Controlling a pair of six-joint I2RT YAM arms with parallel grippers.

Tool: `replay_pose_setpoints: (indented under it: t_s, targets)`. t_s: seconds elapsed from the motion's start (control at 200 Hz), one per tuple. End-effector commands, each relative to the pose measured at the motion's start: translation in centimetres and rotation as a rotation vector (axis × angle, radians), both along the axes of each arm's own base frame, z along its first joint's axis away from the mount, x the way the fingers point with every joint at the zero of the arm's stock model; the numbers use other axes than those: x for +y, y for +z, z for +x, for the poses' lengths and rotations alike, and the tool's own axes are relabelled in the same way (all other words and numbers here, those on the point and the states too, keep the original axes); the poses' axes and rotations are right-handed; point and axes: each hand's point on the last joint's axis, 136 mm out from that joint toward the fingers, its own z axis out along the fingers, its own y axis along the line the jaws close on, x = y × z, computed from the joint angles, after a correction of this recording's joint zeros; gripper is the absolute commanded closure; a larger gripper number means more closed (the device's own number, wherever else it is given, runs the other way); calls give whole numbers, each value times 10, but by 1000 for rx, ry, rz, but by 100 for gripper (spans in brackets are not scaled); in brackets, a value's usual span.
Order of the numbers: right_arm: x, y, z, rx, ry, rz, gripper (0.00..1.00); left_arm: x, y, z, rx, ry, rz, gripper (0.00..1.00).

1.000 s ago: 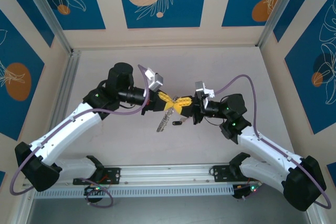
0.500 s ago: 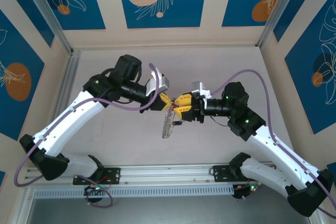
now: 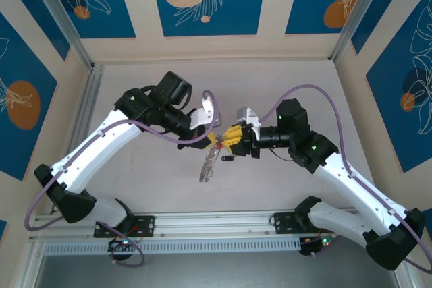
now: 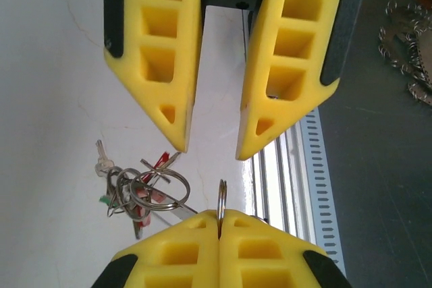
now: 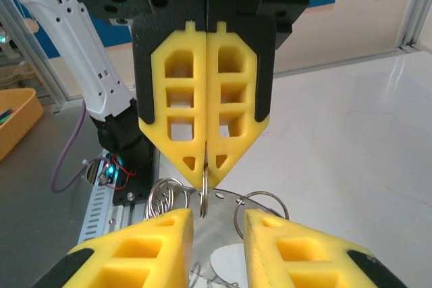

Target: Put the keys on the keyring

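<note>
The keyring (image 3: 208,162) is a thin metal loop w/ a fringe of small silvery pieces. It hangs in mid-air over the tabletop (image 3: 135,79), btwn the two arms near the centre of the top view. Just right of it, under the right end effector (image 3: 231,136), is a small dark-headed piece, prob. the keys (image 3: 227,158) (too small to be sure).

The top view gives only a dangling silver streak. In the left wrist view the fringe resolves into several wire loops bunched w/ red tabs (image 4: 154,197). The right wrist view shows the loop edge-on as a single thin wire.

The left end effector (image 3: 216,137) is clenched, pads pressed together on the loop's wire. The right end effector is released, fingers apart w/ the wire just beyond their tips.
</note>
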Motion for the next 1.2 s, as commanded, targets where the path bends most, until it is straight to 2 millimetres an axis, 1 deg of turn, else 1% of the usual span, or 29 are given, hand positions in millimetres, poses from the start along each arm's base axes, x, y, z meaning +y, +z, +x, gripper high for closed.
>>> replay_pose_setpoints:
  t_s: [0.0,0.195,0.515,0.595,0.63,0.665,0.685,0.73,0.85,0.935,1.04,1.06,1.105,1.12,1.195]
  targets:
    - [3,6,-8,-8,51,-3,73,-1,7,-6,-23,-41,-1,100]
    - [8,12,-16,1,111,26,72,-4,5,-6,-28,-46,14,100]
    - [17,-4,-12,30,107,-22,74,-7,6,-7,-27,-56,10,100]
    - [19,-6,-9,26,99,-32,77,-8,6,-7,-27,-59,10,100]
    - [19,-6,-9,25,97,-34,80,-7,7,-7,-28,-59,10,100]
    - [20,-6,-8,23,97,-35,86,-7,6,-8,-28,-58,13,100]
    - [20,-6,-8,21,98,-34,91,-7,6,-7,-29,-58,14,100]
    - [20,-5,-8,14,98,-32,100,-7,5,-7,-31,-55,19,100]
    - [19,-5,-5,1,80,-28,100,-6,5,-8,-30,-54,19,100]
    - [17,-6,-4,-8,57,-32,100,-6,12,-11,-31,-57,-15,100]
    - [13,1,-6,-34,41,3,100,-7,25,-14,-28,-43,-98,100]
    - [12,4,-7,-39,43,18,100,-7,26,-16,-25,-43,-111,95]
    - [9,12,-8,-42,42,59,100,-7,26,-17,-13,-36,-127,81]
    - [8,15,-8,-45,41,74,100,-7,26,-17,-9,-31,-132,78]
    - [4,31,-10,-42,43,157,100,-6,23,-16,4,-8,-159,70]
